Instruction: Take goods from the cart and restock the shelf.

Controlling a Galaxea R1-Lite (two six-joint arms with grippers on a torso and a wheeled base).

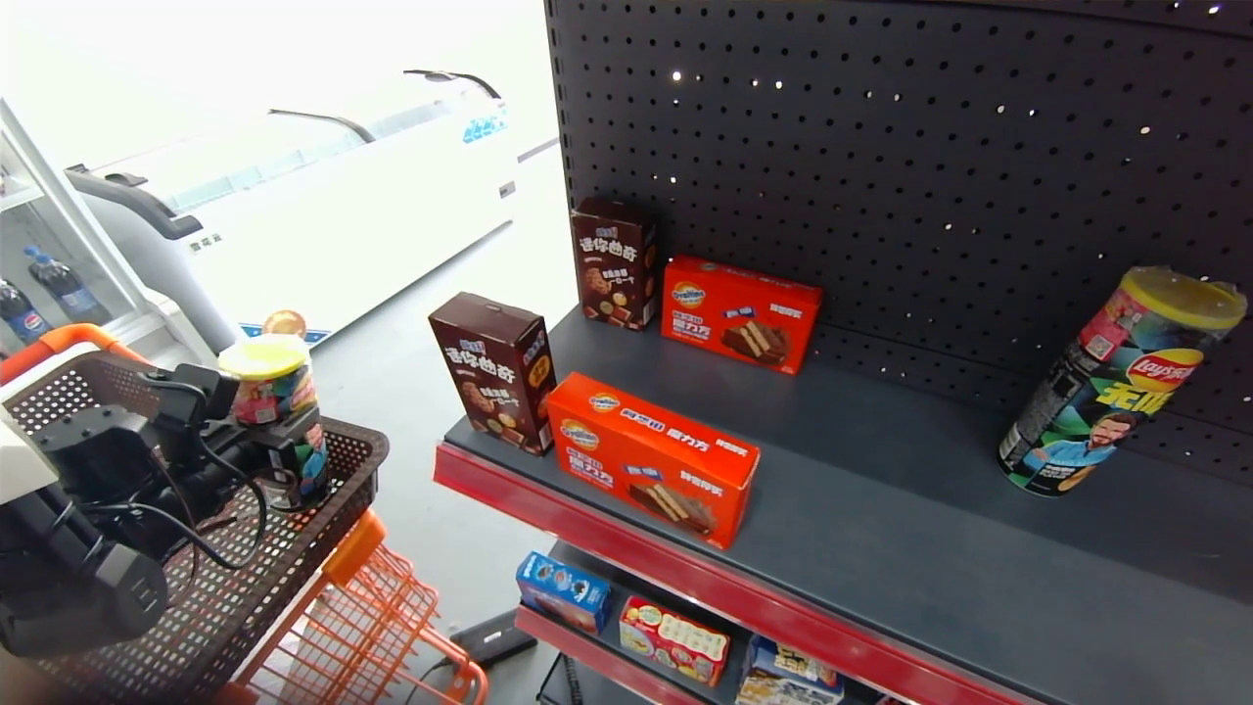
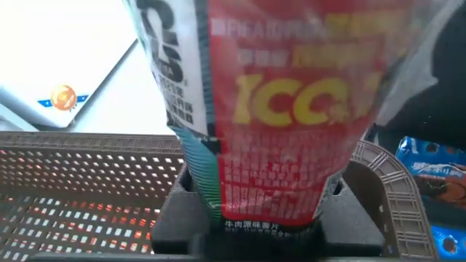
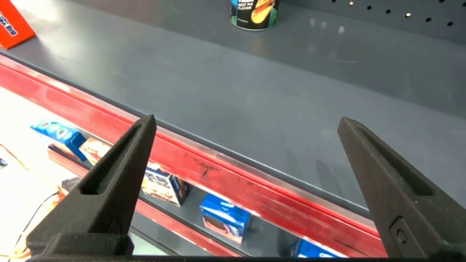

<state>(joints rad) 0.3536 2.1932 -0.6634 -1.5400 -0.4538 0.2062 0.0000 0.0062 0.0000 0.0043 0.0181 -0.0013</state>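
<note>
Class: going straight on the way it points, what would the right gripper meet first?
The right gripper would probably meet the bare grey shelf board first, past its red front edge; the chip can stands farther back.

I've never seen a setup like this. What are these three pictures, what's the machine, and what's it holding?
It is a two-armed robot restocking a shop shelf. The wide picture comes from a camera on its head; the other two from cameras on its wrists. The left gripper is shut on a yellow-lidded chip can over the cart basket; the left wrist picture shows that can close up. The right gripper is open and empty, by the shelf's front edge. On the shelf stand two brown boxes, two orange boxes and a second can.
</note>
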